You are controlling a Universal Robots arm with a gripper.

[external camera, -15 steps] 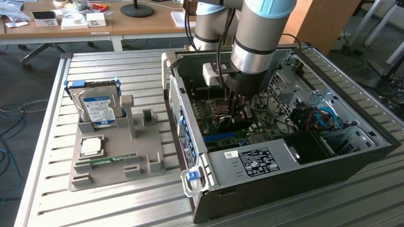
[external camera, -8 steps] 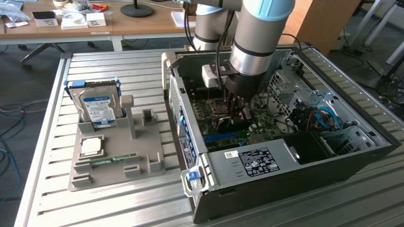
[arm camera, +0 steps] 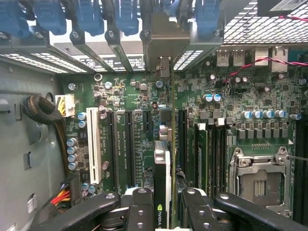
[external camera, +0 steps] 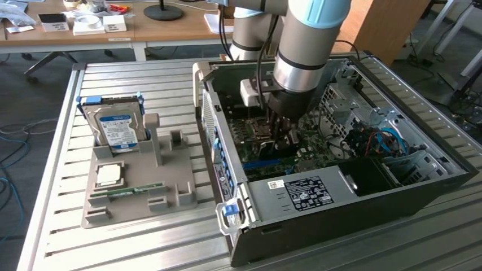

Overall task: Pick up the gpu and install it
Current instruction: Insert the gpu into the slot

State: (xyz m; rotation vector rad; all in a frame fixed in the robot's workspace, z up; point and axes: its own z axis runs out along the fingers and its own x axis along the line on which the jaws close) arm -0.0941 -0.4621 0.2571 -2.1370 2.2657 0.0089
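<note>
My gripper is down inside the open computer case, shut on the gpu. The gpu is a thin black card seen edge-on between the two black fingers, with a green logo near my grip. It stands upright over the green motherboard, in line with the long black expansion slots. Its pale metal bracket sits at the case's rear slot openings. In the exterior view, my gripper hangs over the middle of the board with the dark gpu below it.
A grey fixture on the exterior view's left holds a blue-labelled hard drive, a processor chip and a green memory stick. Inside the case are the power supply, the processor socket, a white slot and blue latches.
</note>
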